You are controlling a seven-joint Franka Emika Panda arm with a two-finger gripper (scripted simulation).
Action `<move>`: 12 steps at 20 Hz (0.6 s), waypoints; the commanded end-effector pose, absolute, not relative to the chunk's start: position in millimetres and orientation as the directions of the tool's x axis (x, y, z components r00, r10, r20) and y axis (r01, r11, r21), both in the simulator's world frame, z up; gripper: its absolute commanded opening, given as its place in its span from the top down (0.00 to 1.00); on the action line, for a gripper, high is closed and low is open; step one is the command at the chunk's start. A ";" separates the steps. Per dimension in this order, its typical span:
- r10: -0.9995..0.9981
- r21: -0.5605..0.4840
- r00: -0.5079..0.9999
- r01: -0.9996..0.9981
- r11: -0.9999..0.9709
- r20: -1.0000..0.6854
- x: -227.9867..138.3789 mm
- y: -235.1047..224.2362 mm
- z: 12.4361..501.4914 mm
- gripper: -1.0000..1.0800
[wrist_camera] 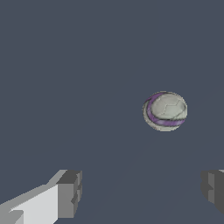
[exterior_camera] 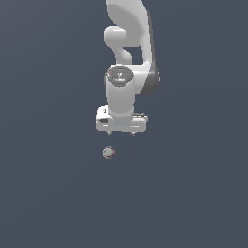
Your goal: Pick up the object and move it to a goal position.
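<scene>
The object (exterior_camera: 109,153) is a small roundish grey-beige ball that lies on the dark blue-grey floor. In the wrist view the ball (wrist_camera: 165,111) shows a purple band round one side. My white gripper (exterior_camera: 121,132) points down and hovers apart from the ball, which lies below it in the picture and a little toward the exterior view's left. The gripper (wrist_camera: 141,188) is open and empty. Its two grey fingertips (wrist_camera: 70,190) stand wide apart, and the ball is outside the gap between them.
The white arm (exterior_camera: 130,43) rises above the gripper to the top of the exterior view. The flat dark blue-grey floor (exterior_camera: 193,193) fills the rest of both views. No other object shows.
</scene>
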State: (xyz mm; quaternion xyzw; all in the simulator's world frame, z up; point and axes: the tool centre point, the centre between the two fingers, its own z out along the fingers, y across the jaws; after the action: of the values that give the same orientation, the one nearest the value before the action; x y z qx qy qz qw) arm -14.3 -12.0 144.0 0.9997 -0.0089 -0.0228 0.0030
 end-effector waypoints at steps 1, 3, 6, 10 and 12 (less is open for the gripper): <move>-0.018 0.006 0.999 -0.018 -1.000 -0.046 -14.3 -12.0 144.0 0.04; -0.014 0.005 0.999 -0.014 -1.000 -0.044 -13.5 -9.9 145.3 0.04; 0.008 -0.004 0.999 0.007 -1.000 -0.033 -9.8 1.3 152.5 0.04; 0.039 -0.014 0.999 0.039 -0.999 -0.019 -6.2 16.8 162.8 0.04; 0.042 -0.014 0.999 0.042 -0.999 -0.019 -6.4 17.7 163.7 0.04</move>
State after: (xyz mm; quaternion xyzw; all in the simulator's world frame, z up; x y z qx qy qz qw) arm -6.4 16.5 162.6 0.9997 0.0193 -0.0099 -0.0063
